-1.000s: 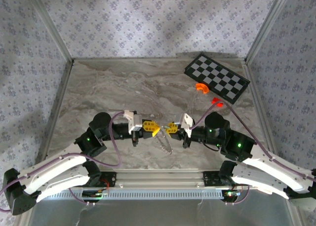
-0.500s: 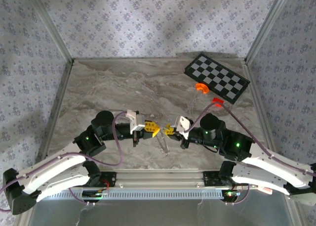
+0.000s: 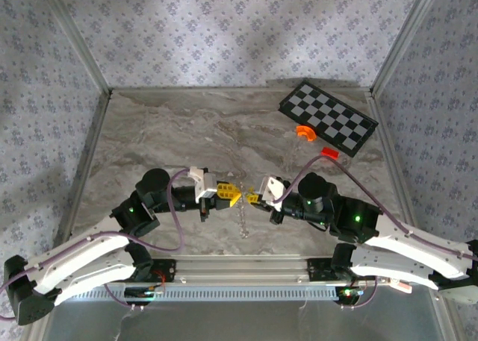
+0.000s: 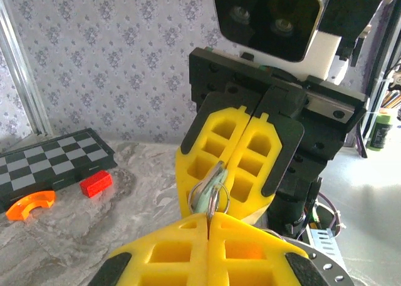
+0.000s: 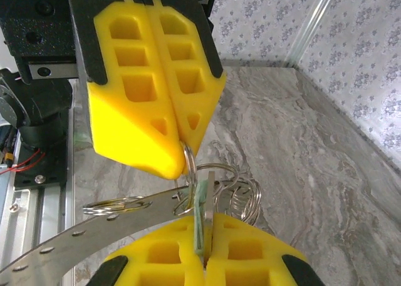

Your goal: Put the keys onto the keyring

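Leftward crept the right pincer (image 3: 255, 198), meeting the left pincer (image 3: 233, 198) tip to tip near the desk's (image 3: 172, 139) front edge. Left one was clamped on the keyring (image 4: 210, 206), right one on a key (image 5: 201, 212), chain (image 3: 243, 223) dangling; open marble lay behind.

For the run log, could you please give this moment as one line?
left gripper: shut on thin silvery wire keyring | right gripper: shut on flat grey metal key | status: key held at ring

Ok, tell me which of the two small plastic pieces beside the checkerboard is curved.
The orange piece: it is a half-ring, while the red piece near it is a straight block.
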Motion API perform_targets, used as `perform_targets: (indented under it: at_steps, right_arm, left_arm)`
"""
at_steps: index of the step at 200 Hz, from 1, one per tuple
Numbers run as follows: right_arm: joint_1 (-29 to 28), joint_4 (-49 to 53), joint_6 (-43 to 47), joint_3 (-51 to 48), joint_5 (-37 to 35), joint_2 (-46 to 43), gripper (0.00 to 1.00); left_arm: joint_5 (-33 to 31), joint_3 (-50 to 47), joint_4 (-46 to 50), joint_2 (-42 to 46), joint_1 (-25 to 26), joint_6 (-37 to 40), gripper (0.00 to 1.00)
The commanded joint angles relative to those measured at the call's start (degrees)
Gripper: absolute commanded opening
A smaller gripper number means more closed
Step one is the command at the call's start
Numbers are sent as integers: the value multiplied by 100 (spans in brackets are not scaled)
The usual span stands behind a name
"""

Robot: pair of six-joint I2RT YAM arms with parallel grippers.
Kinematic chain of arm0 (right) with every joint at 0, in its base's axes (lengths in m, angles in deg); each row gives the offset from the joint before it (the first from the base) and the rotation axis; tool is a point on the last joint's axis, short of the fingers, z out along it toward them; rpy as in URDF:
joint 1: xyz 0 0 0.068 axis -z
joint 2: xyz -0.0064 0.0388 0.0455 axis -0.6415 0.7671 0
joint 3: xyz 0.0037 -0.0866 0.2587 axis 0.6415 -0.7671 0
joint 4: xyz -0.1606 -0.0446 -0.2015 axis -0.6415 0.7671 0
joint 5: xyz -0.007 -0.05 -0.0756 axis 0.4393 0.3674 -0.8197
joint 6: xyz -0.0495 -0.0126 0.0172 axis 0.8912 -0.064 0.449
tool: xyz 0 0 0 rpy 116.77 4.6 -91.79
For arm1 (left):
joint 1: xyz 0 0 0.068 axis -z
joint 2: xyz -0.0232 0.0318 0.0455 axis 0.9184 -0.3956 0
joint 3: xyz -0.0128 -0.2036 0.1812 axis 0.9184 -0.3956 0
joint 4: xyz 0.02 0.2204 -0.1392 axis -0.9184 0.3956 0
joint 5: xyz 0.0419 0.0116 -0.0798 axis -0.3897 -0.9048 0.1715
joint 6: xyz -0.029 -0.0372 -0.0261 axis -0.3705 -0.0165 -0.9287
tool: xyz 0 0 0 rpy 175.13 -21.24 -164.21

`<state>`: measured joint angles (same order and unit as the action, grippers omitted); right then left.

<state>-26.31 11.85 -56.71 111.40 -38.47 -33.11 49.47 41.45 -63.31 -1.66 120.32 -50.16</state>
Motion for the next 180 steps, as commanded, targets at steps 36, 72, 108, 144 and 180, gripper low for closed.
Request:
perform_targets:
  at_steps: [36,72,108,144,180]
  right_arm:
    - [-145,205,215,349,-215,68,0]
    - [-206,279,281,428,-373,104,0]
    - [-216,323,330,498,-883,117,0]
    - [-208,317,329,612,-1124,201,0]
    - [-201,428,347,699,-1332,381,0]
  left_arm:
    - [-172,298,297,-3,-19,160,0]
    - [-240,397,644,-5,-11,282,0]
    - [-356,504,1133,74,-19,450,0]
    - [-487,520,1390,118,-18,522,0]
    - [-645,463,1438,121,-18,524,0]
